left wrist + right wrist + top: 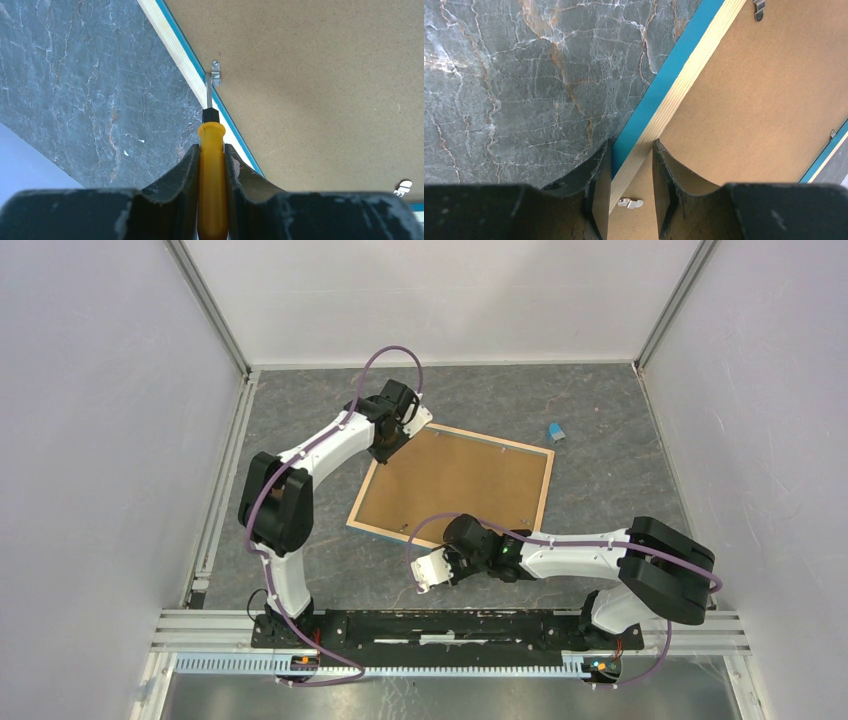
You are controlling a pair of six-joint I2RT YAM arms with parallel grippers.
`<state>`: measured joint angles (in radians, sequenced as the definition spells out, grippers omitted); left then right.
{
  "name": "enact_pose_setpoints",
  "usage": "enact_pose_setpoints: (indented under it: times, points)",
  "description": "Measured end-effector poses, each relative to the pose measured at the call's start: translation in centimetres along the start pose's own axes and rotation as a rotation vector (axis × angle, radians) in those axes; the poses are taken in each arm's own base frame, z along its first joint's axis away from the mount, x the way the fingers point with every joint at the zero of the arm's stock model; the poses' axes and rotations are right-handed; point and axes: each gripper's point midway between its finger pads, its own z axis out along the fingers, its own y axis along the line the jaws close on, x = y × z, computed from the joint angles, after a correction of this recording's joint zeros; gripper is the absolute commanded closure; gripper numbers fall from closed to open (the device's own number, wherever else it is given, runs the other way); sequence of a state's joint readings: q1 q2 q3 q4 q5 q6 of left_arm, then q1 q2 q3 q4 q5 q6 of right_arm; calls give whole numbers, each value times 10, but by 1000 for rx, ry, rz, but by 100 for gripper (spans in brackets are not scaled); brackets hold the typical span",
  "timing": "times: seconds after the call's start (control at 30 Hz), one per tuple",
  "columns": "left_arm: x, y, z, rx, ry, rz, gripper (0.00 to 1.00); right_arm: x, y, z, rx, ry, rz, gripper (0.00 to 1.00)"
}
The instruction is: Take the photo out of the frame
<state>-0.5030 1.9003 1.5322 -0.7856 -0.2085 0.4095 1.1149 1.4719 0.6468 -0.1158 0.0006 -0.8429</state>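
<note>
The frame point(450, 485) lies face down, brown back up, on the grey bench point(600, 490). At its far-left edge the left jaws pinch a yellow screwdriver point(212, 142), its tip at a metal tab point(215, 72). The right jaws sit partly spread astride its near edge; I cannot tell whether they grip it.

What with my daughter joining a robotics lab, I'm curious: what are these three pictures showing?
Two robot arms, left arm and right arm, stand at a grey table. One picture looks down from above; the others come from cameras on each wrist. A frame lies back-up, so the photo is hidden. The left gripper holds a yellow screwdriver, its tip at a metal tab. The right gripper clasps the frame's near rim. A small blue object lies beyond.
</note>
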Motion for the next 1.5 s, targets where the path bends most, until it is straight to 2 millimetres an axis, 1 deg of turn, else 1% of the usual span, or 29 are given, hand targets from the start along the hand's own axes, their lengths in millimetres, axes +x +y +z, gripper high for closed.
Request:
enact_pose_setpoints:
  times: [0.17, 1.17, 1.5]
  points:
    - [1, -4, -1, 6, 7, 11, 98, 0, 0, 0, 0, 0, 0, 100]
    - [-4, -9, -2, 39, -8, 6, 98, 0, 0, 0, -1, 1, 0, 100]
    - [-11, -10, -1, 50, -20, -15, 98, 0, 0, 0, -2, 2, 0, 100]
